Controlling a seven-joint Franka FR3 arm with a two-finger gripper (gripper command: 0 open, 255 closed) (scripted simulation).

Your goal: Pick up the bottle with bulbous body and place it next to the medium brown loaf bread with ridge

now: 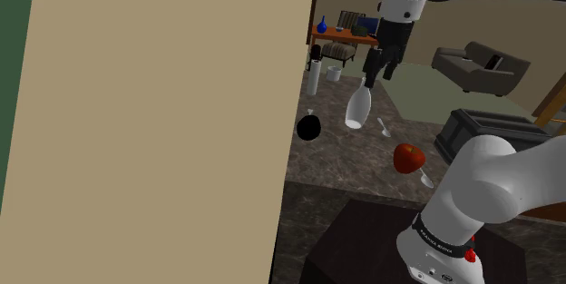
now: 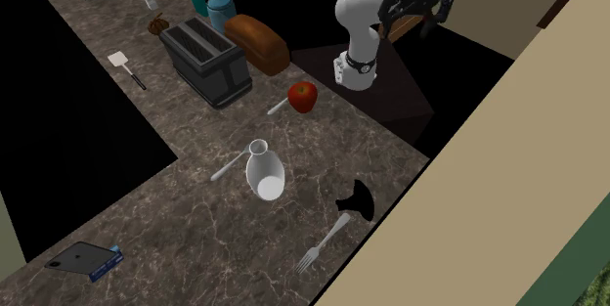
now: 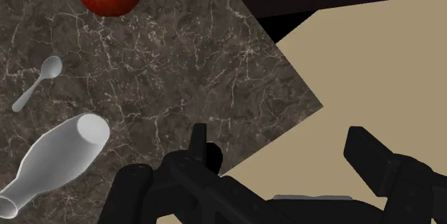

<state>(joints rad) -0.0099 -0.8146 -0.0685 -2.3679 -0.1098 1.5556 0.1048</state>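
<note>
The toaster [image 2: 207,65] hides part of the brown loaf [image 2: 264,42] behind it.

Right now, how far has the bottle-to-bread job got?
Nothing looks done yet. The white bottle sits on the counter near a spoon, far from the brown loaf beside the toaster. In hand: the gripper hangs open and empty, raised well above the counter. Left: reach down, grasp the bottle, carry it over and set it next to the loaf.
</note>
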